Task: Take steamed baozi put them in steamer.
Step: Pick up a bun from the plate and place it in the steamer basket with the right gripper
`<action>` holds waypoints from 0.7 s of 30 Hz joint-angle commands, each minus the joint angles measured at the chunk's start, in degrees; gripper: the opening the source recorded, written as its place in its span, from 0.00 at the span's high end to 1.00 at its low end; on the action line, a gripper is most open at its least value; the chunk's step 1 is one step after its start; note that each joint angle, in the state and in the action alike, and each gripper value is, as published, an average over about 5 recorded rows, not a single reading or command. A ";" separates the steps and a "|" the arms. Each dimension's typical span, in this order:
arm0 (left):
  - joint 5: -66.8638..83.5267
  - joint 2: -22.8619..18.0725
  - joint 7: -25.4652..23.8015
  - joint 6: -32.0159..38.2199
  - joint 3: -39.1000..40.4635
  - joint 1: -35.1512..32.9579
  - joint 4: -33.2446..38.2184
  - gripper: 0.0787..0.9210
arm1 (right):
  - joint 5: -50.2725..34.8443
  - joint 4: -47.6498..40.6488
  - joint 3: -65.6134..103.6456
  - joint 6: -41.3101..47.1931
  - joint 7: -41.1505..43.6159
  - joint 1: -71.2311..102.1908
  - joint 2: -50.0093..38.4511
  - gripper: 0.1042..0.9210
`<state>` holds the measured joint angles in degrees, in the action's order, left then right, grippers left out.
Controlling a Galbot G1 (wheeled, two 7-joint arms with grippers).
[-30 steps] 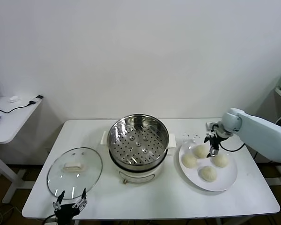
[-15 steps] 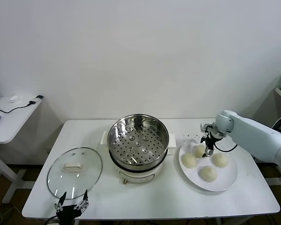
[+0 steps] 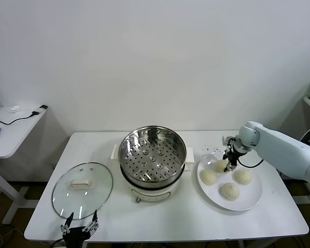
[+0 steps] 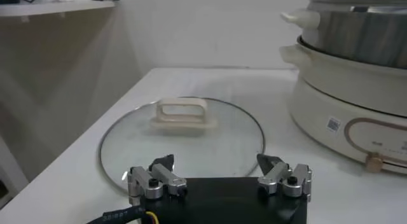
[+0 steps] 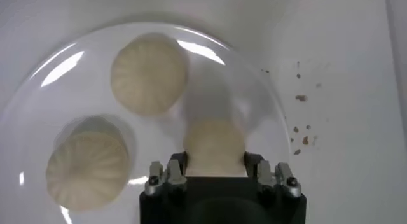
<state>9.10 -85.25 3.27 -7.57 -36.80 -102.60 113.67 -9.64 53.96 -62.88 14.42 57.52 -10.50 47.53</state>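
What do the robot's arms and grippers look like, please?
The right arm has smooth, rounded pale blue-white shells, with a thin black cable looping at its wrist. Both the right gripper and left gripper are black-bodied, with silver metal finger mounts and dark tips.

Steamer (image 3: pixel 152 154) shiny perforated metal; lid (image 3: pixel 82 189) clear glass; baozi (image 5: pixel 149 74) matt, pleated.

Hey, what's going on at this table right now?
The right gripper is down on the white plate, its jaws closed on the rear-left baozi. The other three baozi sit on the plate. The steamer in the middle holds nothing so far, and its glass lid lies on the table to its left. The left gripper waits open at the table's front edge by the lid.
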 commanded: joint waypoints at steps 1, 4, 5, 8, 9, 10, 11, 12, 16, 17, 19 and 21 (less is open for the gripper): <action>-0.39 -0.07 0.06 -0.04 0.61 0.05 0.13 0.12 | 1.39 6.52 -4.17 -4.97 3.43 -13.08 -2.08 0.39; -0.70 -0.08 0.08 -0.07 1.16 0.16 0.15 0.12 | 1.12 10.03 -7.74 -11.85 6.61 -24.31 -0.32 0.39; -0.80 -0.08 0.09 -0.07 1.35 0.19 0.13 0.12 | 0.42 11.33 -8.64 -14.11 7.68 -27.90 0.86 0.39; -0.96 -0.07 0.06 -0.01 1.92 0.27 0.04 0.12 | -2.49 15.28 -9.70 -19.50 10.28 -35.96 5.21 0.39; -0.97 -0.05 0.05 0.01 2.11 0.28 0.01 0.12 | -3.48 16.74 -9.64 -20.92 10.98 -37.68 6.95 0.39; -0.98 -0.04 0.04 0.02 2.27 0.30 -0.02 0.12 | -4.40 18.14 -9.59 -22.20 11.50 -39.05 8.54 0.39; -0.99 -0.02 0.02 0.03 2.41 0.31 -0.03 0.12 | -5.32 19.88 -9.63 -23.38 11.79 -40.18 10.34 0.39; -1.00 0.00 0.01 0.02 2.55 0.32 -0.04 0.12 | -6.13 21.77 -9.74 -24.48 11.75 -40.94 12.11 0.39; -1.07 0.04 0.03 0.00 2.84 0.39 0.00 0.12 | -6.79 29.33 -12.74 -29.45 9.10 -41.46 19.36 0.39; -1.10 0.04 0.04 0.00 2.88 0.38 0.03 0.12 | -5.57 30.41 -13.83 -31.72 8.16 -40.87 21.04 0.39; -1.16 0.03 0.06 0.06 2.94 0.28 0.10 0.12 | -0.91 30.82 -15.65 -37.40 6.43 -38.76 24.12 0.39; -1.22 0.03 0.08 0.19 2.98 0.10 0.15 0.12 | 5.47 28.75 -16.63 -42.69 5.25 -36.00 26.00 0.39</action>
<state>8.01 -85.30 3.32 -7.53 -34.16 -102.26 113.65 -11.55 75.13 -74.03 -11.16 64.43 -42.31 62.18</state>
